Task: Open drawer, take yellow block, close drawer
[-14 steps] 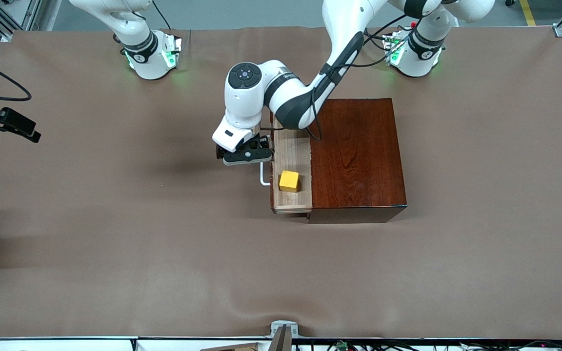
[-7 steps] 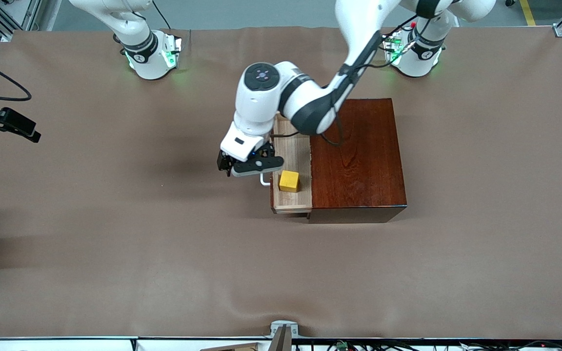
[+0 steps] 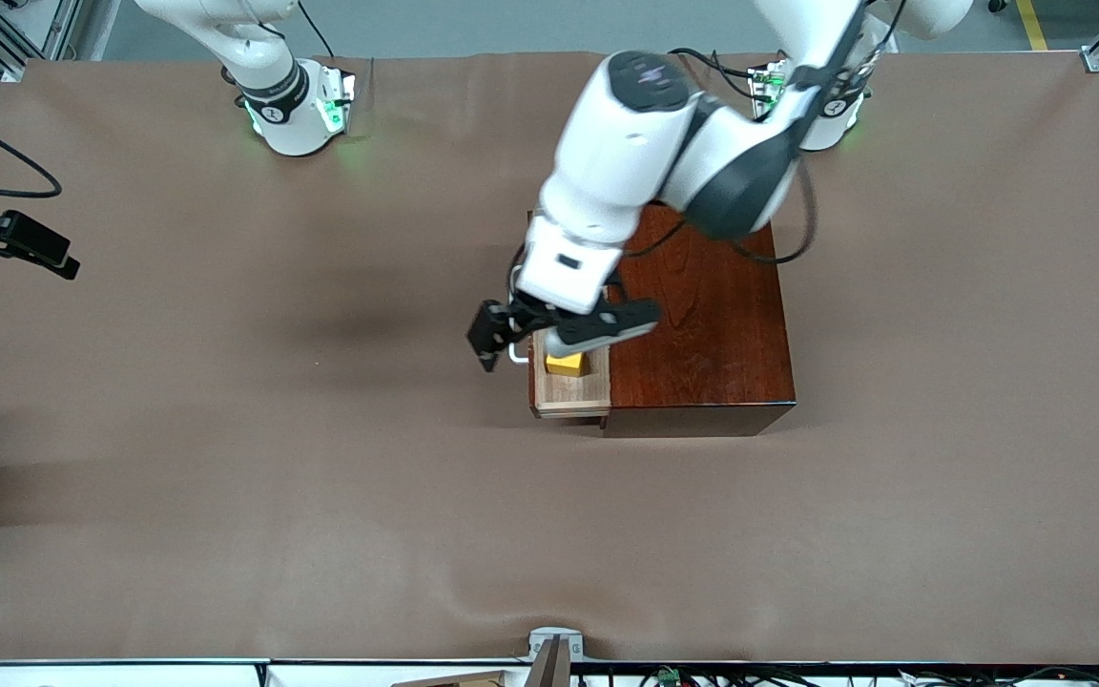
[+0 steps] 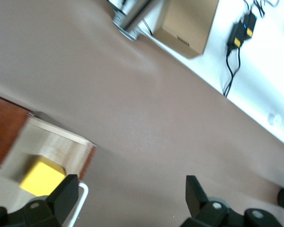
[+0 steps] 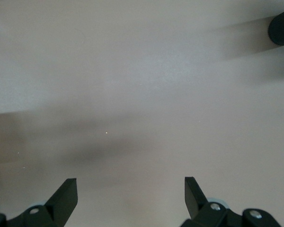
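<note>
Above the pale-wood drawer (image 3: 569, 391) holding the plain-faced yellow block (image 3: 569, 364), left gripper (image 3: 549, 339) spread.

A matt brown covering, smooth like paper or cloth with faint ripples, spreads over the table (image 3: 225, 477). At centre right sits a glossy mahogany-coloured wooden box (image 3: 702, 315) — its grain shows under a polished sheen. The drawer (image 3: 573, 391) is pale, unvarnished-looking wood with a smooth white handle (image 3: 515, 357). The yellow block (image 4: 41, 177) looks plain and matt. The arm (image 3: 645, 143) above it wears glossy white plastic shells.
</note>
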Robot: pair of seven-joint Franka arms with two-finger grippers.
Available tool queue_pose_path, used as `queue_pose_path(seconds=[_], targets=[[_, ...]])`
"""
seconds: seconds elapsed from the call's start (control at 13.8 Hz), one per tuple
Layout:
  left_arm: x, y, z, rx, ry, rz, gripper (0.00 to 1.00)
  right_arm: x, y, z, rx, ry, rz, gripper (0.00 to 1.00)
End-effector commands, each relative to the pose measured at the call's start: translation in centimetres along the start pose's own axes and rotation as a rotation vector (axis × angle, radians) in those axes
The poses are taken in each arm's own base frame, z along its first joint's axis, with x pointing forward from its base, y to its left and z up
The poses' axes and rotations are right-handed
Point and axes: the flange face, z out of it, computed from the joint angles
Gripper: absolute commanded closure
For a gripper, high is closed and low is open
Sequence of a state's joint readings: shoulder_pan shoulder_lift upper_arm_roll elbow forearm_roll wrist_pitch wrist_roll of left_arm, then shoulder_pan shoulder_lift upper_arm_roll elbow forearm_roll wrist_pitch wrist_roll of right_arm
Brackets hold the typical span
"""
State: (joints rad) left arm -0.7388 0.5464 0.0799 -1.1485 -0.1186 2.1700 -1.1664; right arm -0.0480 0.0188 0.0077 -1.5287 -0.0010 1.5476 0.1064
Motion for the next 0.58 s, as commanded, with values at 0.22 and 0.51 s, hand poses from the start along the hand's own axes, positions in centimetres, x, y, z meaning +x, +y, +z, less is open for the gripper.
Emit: queue_pose_path(seconds=[0.22, 0.51], targets=[[10.6, -6.2, -7.9, 0.090, 0.006, -0.162, 0.00, -0.7, -3.5, -0.2, 0.042, 0.002, 0.007, 0.00], [14.8, -10.0, -10.5, 0.160, 0.007, -0.200, 0.00, -1.4, -11.2, 0.4, 0.064, 0.019, 0.169, 0.00]])
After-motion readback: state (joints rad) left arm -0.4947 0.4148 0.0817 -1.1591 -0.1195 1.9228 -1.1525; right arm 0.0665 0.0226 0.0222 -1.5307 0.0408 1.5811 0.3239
